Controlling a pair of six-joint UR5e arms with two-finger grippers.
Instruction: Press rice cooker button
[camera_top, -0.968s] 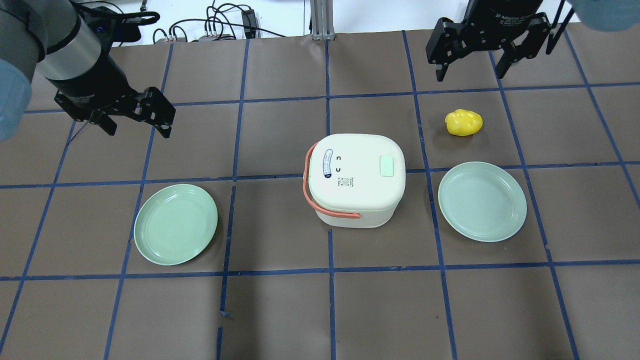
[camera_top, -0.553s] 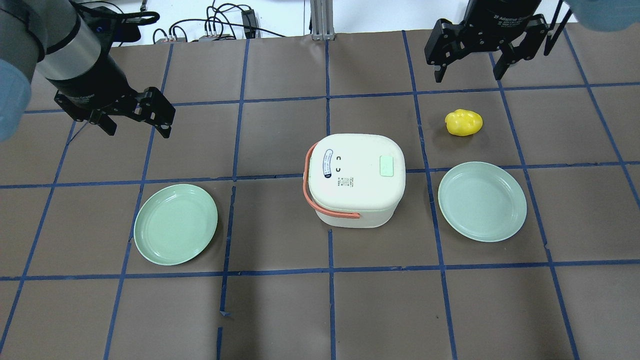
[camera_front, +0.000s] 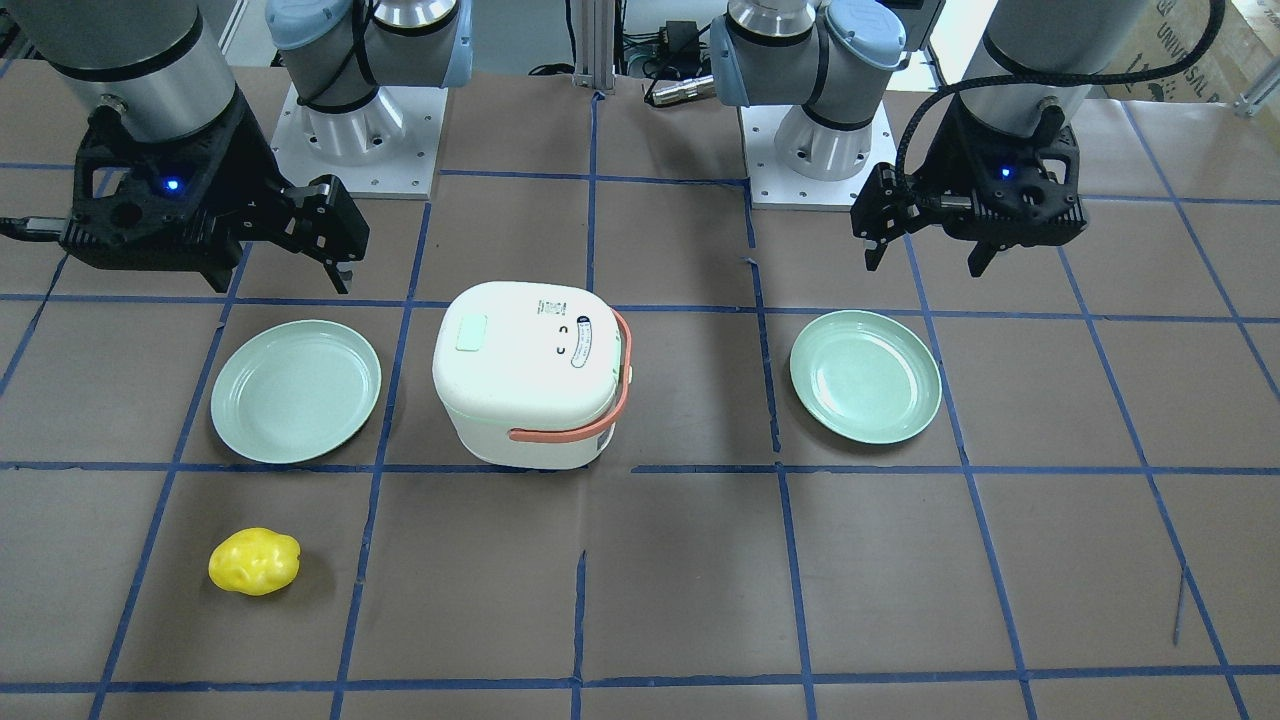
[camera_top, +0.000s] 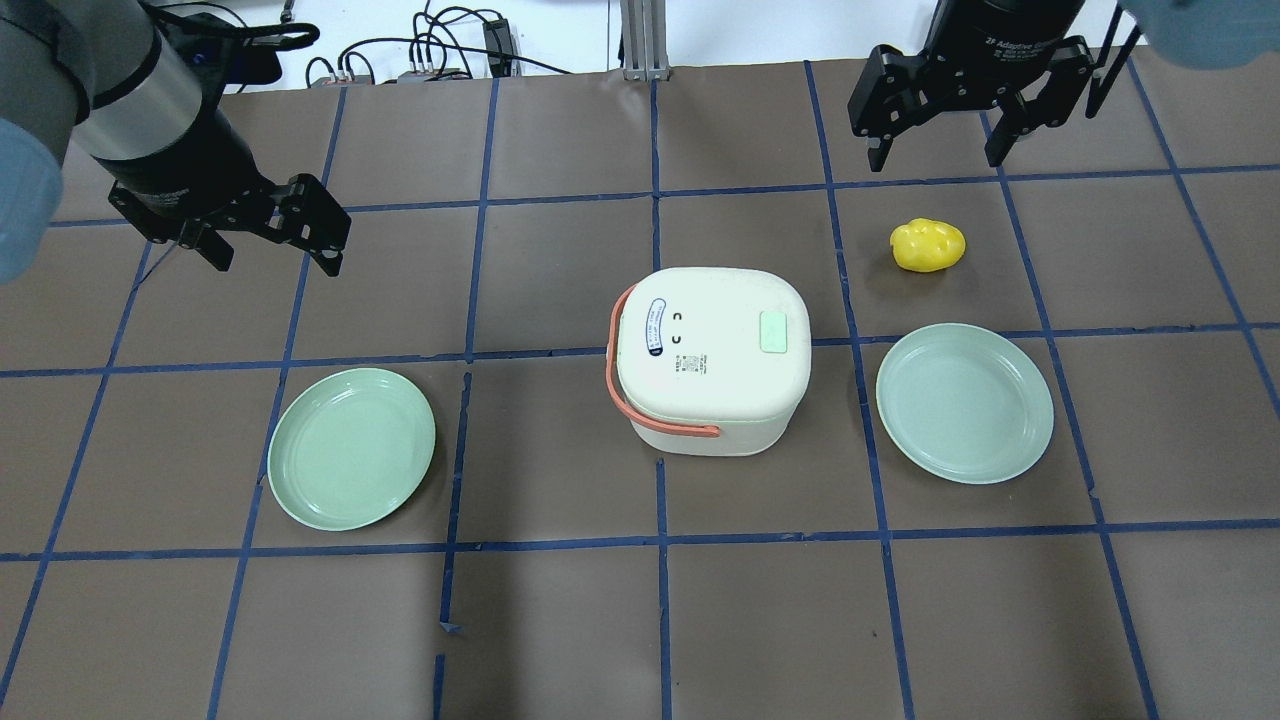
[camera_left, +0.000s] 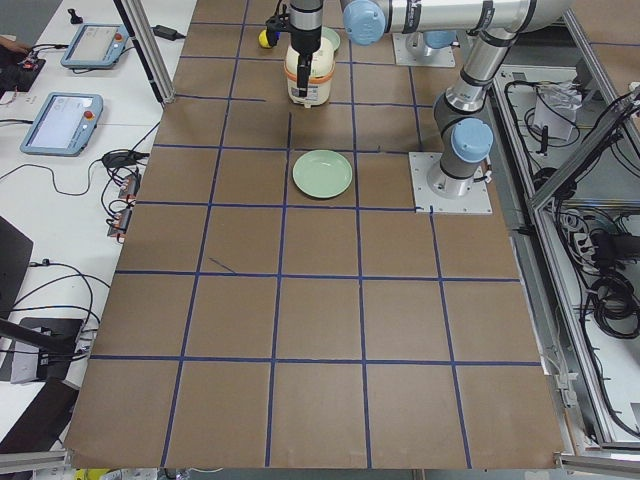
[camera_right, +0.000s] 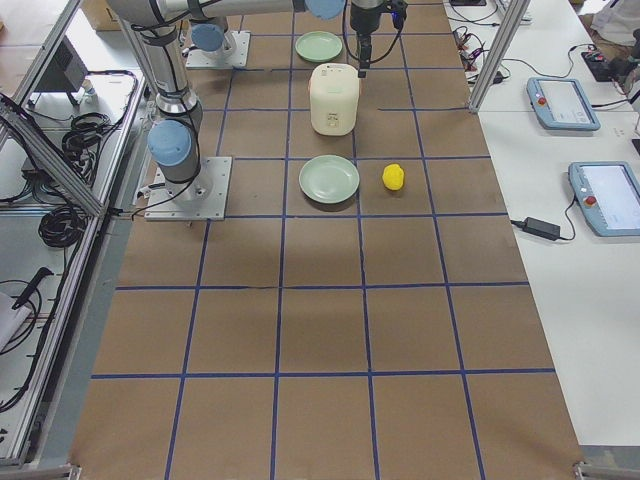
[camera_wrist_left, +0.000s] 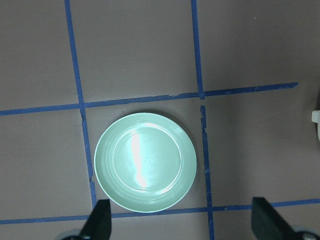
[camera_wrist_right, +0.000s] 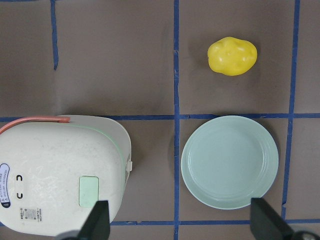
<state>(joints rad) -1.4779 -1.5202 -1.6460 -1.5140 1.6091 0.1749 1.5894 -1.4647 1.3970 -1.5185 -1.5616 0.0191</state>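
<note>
- Brown table (camera_top: 560, 620), taped into blue squares, carries everything; both arms hang high above it.
- Spread wide and empty, the right gripper (camera_top: 935, 155) hangs above the right plate (camera_wrist_right: 229, 161). Its wrist view looks straight down on that plate, with the cooker (camera_top: 712, 350) at that view's lower left.
- From this gripper the button (camera_top: 774, 331) lies to the left and well below. It is a pale green rectangle on the right part of the lid, its long side running near to far.
- At the table's middle, the cooker stands between the two plates with its lid shut. Its orange handle (camera_top: 612, 385) is folded round its left side.
- Beyond the right plate lies a yellow lump (camera_top: 928, 245), apart from both plate and cooker and, by my reading, off the likely path.
- Over the left plate (camera_top: 351, 448) hangs the left gripper (camera_top: 277, 262), also wide and empty. From there the handle and the printed labels come before the button.
- Judged from this, the right arm is the nearer one. Its wide jaws would straddle so small a button, so narrowing them or leading with one finger seems called for.
</note>
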